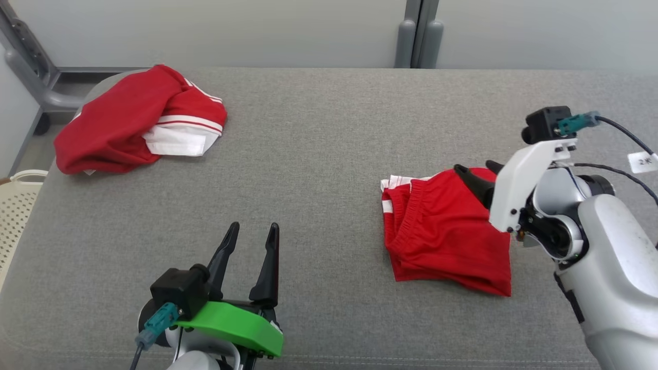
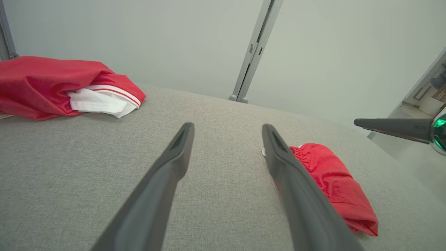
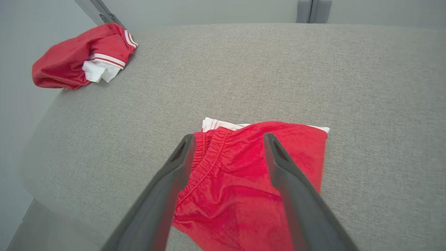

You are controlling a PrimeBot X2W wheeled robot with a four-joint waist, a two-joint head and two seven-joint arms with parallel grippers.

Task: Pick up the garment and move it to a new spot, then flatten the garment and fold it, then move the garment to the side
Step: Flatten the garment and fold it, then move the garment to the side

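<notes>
In the head view the folded red shorts are lying on the grey padded table. The right gripper is hanging over the shorts' far right edge, and the left gripper is sitting well left of the shorts, fingers spread wide and empty. A crumpled red garment is lying far left of the shorts and beyond them. In the left wrist view the left gripper is gaping, the shorts lying past its right finger. In the right wrist view the right gripper is standing spread wide above the shorts, gripping nothing.
</notes>
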